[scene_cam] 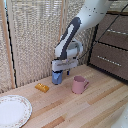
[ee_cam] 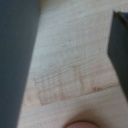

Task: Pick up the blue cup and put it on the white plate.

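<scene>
The blue cup (scene_cam: 57, 78) stands on the wooden table, directly under my gripper (scene_cam: 59, 73) in the exterior view, its upper part hidden by the hand. The white plate (scene_cam: 12, 111) with a faint patterned rim lies at the front of the exterior view's left, well away from the cup. In the wrist view my gripper (ee_cam: 70, 55) is open: two dark fingers (ee_cam: 119, 50) stand wide apart with only bare wood between them. No clear cup shape shows there; whether the dark mass at one side is a finger or the cup I cannot tell.
A pink mug (scene_cam: 78, 84) stands just to the exterior view's right of the blue cup; its rim (ee_cam: 82, 124) peeks into the wrist view. A small yellow object (scene_cam: 42, 87) lies between cup and plate. A dark dresser (scene_cam: 110, 47) and a slatted screen (scene_cam: 35, 35) stand behind.
</scene>
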Motion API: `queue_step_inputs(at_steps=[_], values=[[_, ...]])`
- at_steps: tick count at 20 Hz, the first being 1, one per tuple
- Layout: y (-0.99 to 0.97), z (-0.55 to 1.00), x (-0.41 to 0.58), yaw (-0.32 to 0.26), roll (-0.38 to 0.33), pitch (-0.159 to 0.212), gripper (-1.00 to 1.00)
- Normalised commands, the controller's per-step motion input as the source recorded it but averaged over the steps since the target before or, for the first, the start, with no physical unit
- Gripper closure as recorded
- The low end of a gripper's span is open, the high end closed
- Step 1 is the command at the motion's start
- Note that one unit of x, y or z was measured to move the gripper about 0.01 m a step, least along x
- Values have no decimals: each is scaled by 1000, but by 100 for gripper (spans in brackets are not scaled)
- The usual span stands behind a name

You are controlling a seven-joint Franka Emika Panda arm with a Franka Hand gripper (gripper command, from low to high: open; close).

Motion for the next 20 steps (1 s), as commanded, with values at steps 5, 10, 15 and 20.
queue_step_inputs(at_steps=[5, 10, 15, 20], values=[[51, 51, -35, -2, -11, 0, 100], [28, 396, -11, 1, 26, 47, 100], [181, 903, 175, 15, 67, 93, 100], [546, 794, 271, 14, 90, 107, 100]])
